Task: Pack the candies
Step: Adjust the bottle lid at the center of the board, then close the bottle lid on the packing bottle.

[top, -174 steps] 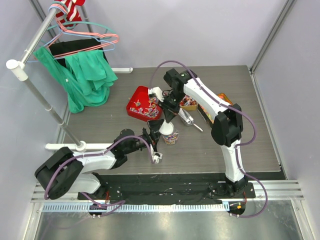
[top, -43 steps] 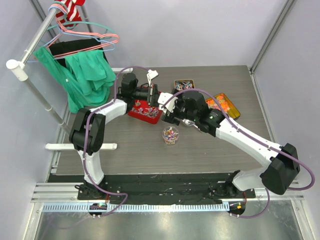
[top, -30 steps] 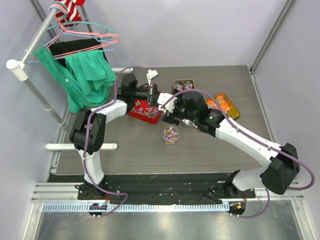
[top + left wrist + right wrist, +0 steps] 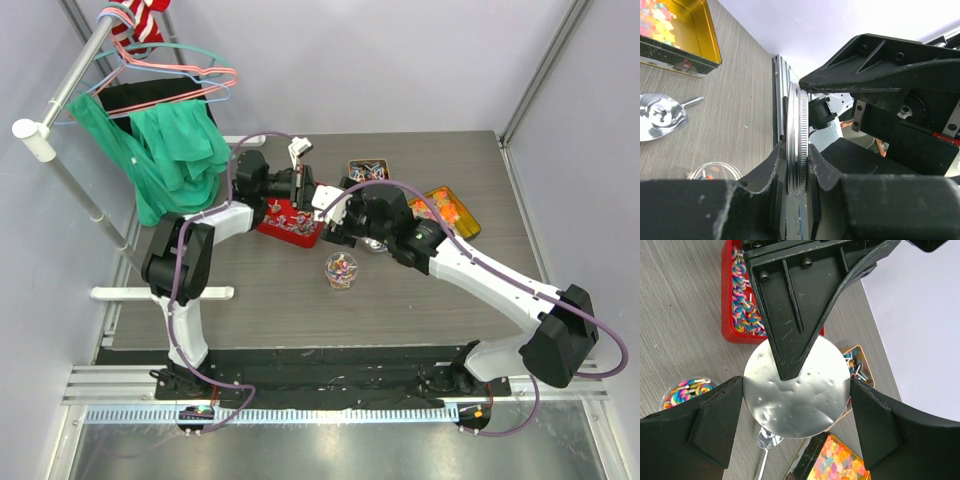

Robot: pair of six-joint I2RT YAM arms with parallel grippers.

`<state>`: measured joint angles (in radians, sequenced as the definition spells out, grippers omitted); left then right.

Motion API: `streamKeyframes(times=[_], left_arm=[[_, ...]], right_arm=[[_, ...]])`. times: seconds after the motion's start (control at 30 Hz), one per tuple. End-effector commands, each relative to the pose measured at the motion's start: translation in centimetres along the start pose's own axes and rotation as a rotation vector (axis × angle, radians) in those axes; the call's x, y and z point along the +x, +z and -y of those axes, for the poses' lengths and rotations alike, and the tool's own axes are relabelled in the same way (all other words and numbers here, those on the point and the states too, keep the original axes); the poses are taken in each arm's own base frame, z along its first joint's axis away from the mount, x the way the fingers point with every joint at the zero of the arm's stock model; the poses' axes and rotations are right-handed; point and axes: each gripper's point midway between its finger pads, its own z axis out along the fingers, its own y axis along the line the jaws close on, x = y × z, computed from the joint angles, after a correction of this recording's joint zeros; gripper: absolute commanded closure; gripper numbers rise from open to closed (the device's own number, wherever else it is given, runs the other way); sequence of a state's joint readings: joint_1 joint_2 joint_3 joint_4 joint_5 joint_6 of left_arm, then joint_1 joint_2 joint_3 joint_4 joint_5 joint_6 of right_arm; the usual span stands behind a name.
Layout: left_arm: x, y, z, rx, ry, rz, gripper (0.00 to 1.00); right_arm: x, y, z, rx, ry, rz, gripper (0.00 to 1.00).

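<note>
The left end effector (image 4: 797,170) is gripping the metal lid (image 4: 801,115) by its rim and holding it on edge in the air, just beyond the jar (image 4: 340,270). The right end effector (image 4: 796,395) is straddling the same lid, with one finger at each side of the disc. Whether its pads are pressing on the rim cannot be told.

The candies (image 4: 684,391) are lying partly in the jar and partly in the red tray (image 4: 730,335) just beyond the jar.

**Hazards:**
- If the left end effector is releasing before the right one is clamping, the lid is likely falling onto the desk (image 4: 250,300) or the jar, tipping it and scattering candies.
- Off-centre clamping on the thin rim is risking a slip or twist.
- Both arms are working close together near the jar, so a collision is possible.
</note>
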<state>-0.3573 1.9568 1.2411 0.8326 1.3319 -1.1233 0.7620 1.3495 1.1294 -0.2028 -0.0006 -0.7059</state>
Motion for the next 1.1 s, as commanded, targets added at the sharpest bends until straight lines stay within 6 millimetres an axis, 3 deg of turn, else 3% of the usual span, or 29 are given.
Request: streamKeyframes(times=[0.0, 0.17, 0.27, 0.37, 0.4, 0.53, 0.57, 0.67, 0.8, 0.9, 0.93, 0.97, 1.0, 1.03, 1.07], left_arm=[[-3.5, -2.8, 1.9, -0.032, 0.139, 0.095, 0.84], [-5.1, -4.9, 2.4, -0.098, 0.177, 0.142, 0.8], [-6.1, -6.2, 2.4, -0.163, 0.218, 0.178, 0.71], [-6.3, -6.8, 2.3, -0.204, 0.219, 0.192, 0.55], [-6.3, -6.8, 2.3, -0.206, 0.23, 0.19, 0.34], [-6.1, -7.5, 1.8, -0.276, 0.289, 0.192, 0.0], [-6.6, -8.0, 1.8, -0.351, 0.322, 0.223, 0.0], [-5.1, -9.6, -1.6, -0.585, 0.432, 0.193, 0.0], [-2.7, -11.4, -3.6, -0.758, 0.513, 0.216, 0.0], [0.5, -10.3, -4.5, -0.809, 0.622, 0.24, 0.0], [2.4, -10.3, -5.2, -0.845, 0.636, 0.227, 0.0], [2.2, -9.9, -4.8, -0.847, 0.728, 0.24, 0.0], [3.3, -8.6, -4.7, -0.832, 0.764, 0.228, 0.0], [4.4, -9.3, -5.9, -0.911, 0.761, 0.237, 0.0], [4.1, -9.0, -5.4, -0.912, 0.805, 0.264, 0.0]], right_arm=[[-0.4, -1.1, 1.0, 0.046, 0.003, -0.005, 0.37], [-0.3, -1.2, 1.2, 0.05, 0.025, -0.005, 0.37], [-0.1, -1.1, 1.3, 0.051, 0.03, -0.009, 0.37], [-0.2, -1.0, 1.3, 0.048, 0.04, -0.005, 0.37], [-0.3, -1.0, 1.2, 0.047, 0.039, -0.004, 0.37], [-0.2, -1.2, 1.8, 0.062, 0.048, -0.01, 0.37], [0.0, -1.3, 2.2, 0.07, 0.063, -0.014, 0.37], [0.8, -1.6, 3.4, 0.09, 0.131, -0.017, 0.37], [1.3, -2.0, 4.6, 0.063, 0.238, 0.017, 0.37], [3.1, -1.8, 4.6, 0.026, 0.31, -0.009, 0.37], [3.4, -1.8, 4.5, 0.013, 0.325, -0.01, 0.37], [3.8, -1.8, 4.0, -0.007, 0.333, -0.021, 0.37], [3.9, -1.7, 3.7, -0.019, 0.339, -0.025, 0.37], [4.0, -1.7, 3.5, -0.033, 0.345, -0.028, 0.37], [4.3, -1.8, 3.1, -0.046, 0.35, -0.04, 0.37]])
